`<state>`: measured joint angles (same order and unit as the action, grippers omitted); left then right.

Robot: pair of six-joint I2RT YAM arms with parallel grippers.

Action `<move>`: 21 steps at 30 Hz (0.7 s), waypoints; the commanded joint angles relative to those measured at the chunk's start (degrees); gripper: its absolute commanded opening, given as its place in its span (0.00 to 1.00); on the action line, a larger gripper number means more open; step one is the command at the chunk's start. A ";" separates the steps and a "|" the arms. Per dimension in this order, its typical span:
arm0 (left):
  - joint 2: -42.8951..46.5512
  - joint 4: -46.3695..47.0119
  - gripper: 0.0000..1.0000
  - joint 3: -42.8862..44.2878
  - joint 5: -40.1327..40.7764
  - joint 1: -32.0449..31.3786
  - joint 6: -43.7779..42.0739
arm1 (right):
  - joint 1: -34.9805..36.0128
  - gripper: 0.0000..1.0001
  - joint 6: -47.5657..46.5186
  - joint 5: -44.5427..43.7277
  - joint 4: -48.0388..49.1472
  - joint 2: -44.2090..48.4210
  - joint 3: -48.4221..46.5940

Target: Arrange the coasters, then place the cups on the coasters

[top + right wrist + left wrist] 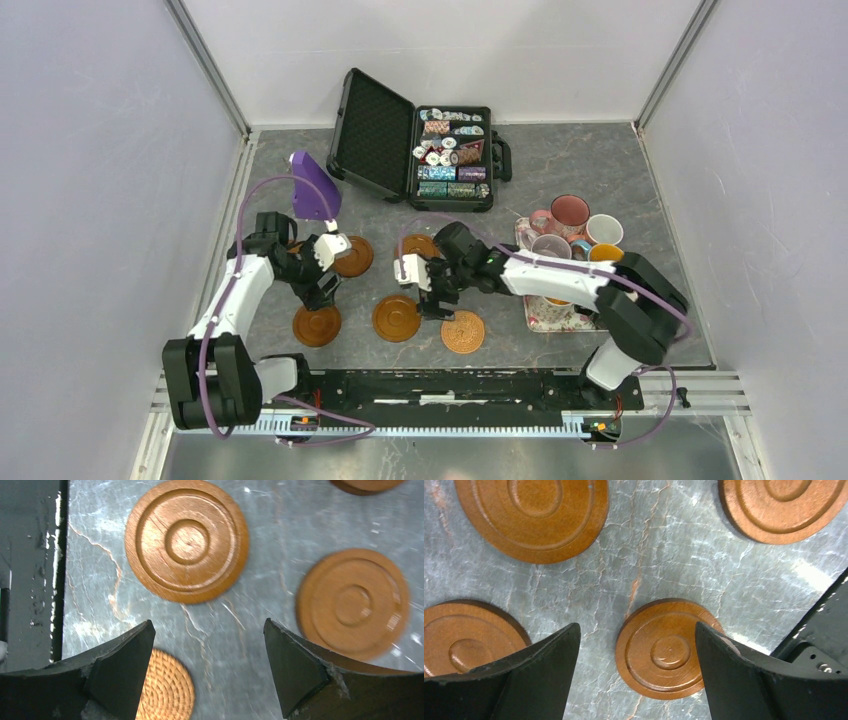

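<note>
Several brown wooden coasters lie flat on the grey marbled table: two near the front (318,325) (396,318) and three further back (352,256) (420,245). A lighter woven-patterned coaster (463,331) sits at the front right of them. My left gripper (636,627) is open above the table, with one brown coaster (666,647) showing between its fingers, not gripped. My right gripper (208,622) is open over bare table, between the patterned coaster (167,687) and a brown one (352,602). The cups (570,212) stand clustered on a floral tray (545,315) at the right.
An open black case of poker chips (415,145) lies at the back. A purple object (312,187) stands behind the left arm. The arms' mounting rail (440,385) runs along the near edge. Walls enclose the table on both sides.
</note>
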<state>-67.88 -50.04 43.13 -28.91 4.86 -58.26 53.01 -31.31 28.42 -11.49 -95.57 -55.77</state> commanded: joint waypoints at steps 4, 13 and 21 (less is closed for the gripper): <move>1.60 2.19 0.92 2.01 -1.98 -5.90 8.84 | -3.22 0.87 -3.69 -6.11 -5.11 8.79 6.71; 2.93 5.67 0.93 2.09 0.55 -11.00 14.65 | -3.61 0.86 -4.04 -11.62 -3.73 11.18 14.00; 4.05 6.69 0.93 1.50 1.30 -11.46 15.91 | -3.79 0.83 -3.23 -17.99 -2.69 9.76 14.83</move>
<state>-65.34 -45.54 43.31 -28.36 -6.31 -45.41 49.54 -33.69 17.74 -14.90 -85.12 -42.15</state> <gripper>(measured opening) 0.925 0.839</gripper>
